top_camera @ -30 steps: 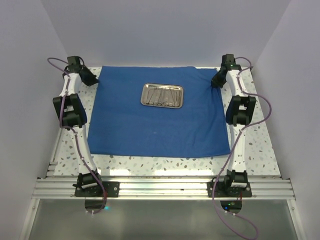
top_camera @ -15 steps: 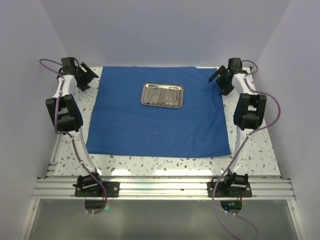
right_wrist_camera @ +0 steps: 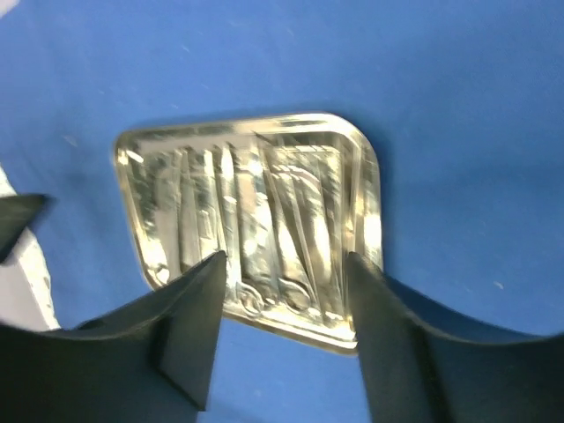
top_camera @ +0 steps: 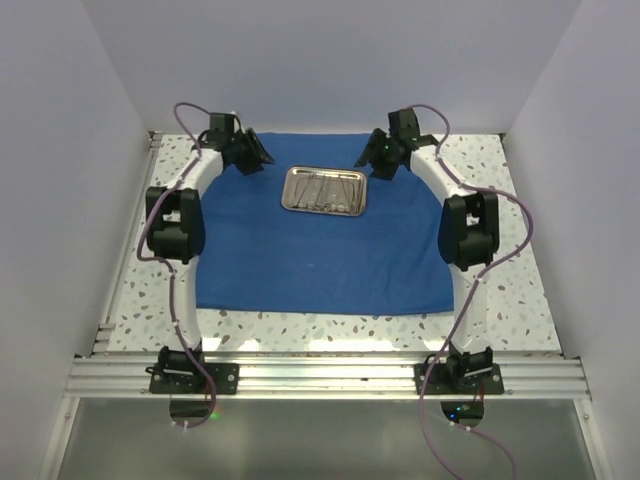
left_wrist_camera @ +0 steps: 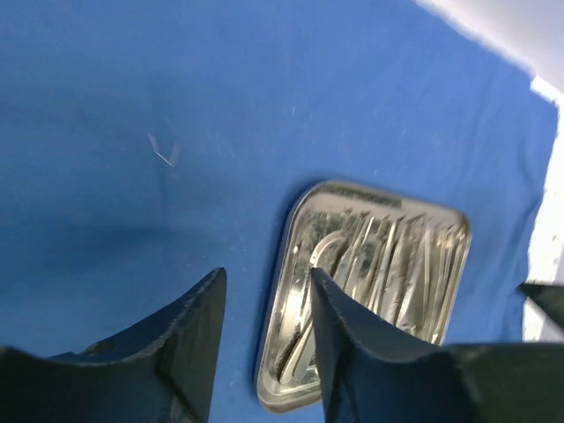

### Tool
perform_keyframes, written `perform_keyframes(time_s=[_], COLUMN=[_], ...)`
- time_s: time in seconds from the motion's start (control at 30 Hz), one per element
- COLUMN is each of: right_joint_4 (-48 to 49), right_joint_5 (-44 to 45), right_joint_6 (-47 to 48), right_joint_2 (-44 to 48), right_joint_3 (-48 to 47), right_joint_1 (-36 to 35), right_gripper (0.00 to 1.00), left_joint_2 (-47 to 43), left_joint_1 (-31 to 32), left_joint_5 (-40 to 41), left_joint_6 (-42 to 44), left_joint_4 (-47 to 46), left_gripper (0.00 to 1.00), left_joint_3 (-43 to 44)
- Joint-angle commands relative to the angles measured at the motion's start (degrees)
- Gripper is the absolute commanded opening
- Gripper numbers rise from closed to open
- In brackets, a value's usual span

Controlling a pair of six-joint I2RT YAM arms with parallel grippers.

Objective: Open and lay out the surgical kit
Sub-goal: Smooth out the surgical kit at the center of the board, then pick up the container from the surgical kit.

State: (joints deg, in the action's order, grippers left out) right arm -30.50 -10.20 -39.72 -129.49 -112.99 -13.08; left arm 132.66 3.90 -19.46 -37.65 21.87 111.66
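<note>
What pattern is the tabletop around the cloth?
The tabletop is white with dark speckles, like terrazzo. It shows best in the top external view.

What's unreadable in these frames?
- Instruments: count and type; tiny in top view, blurred in both wrist views.
- Tray: near edge partly behind right gripper fingers, right wrist view.
- Cloth: far edge partly behind left gripper and right gripper, top view.

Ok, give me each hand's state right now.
Left hand: open, holding nothing.
Right hand: open, holding nothing.
</note>
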Motion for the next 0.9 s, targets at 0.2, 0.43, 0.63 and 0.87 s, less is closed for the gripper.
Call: perform_keyframes(time_s=[0.2,0.43,0.63,0.87], right_joint_4=[-11.14,-14.41,-14.50,-16.87], right_joint_5=[4.47,6.33,5.71,6.24], right_joint_6=[2.10,5.18,5.89,6.59], right_joint_2=[-8.76,-10.34,-11.48,-14.21], right_joint_3=[-13.65,-14.28,-13.92,-16.65], right_joint_1=[1.13,0.25,-1.24,-3.00], right_gripper=[0.37,0.35,0.33,0.28], left_joint_2=[4.80,6.21,6.73,7.00], left_joint_1=[3.92,5.77,6.21,6.56], left_joint_5=[-3.04,-2.42,-1.37,-0.84], left_joint_6=[2.40,3.98,5.21,6.18], left_joint_4=[-0.86,0.81,2.04,3.79], left_gripper=[0.42,0.41,0.37,0.30], left_joint_3=[2.42,3.57,3.57,3.39])
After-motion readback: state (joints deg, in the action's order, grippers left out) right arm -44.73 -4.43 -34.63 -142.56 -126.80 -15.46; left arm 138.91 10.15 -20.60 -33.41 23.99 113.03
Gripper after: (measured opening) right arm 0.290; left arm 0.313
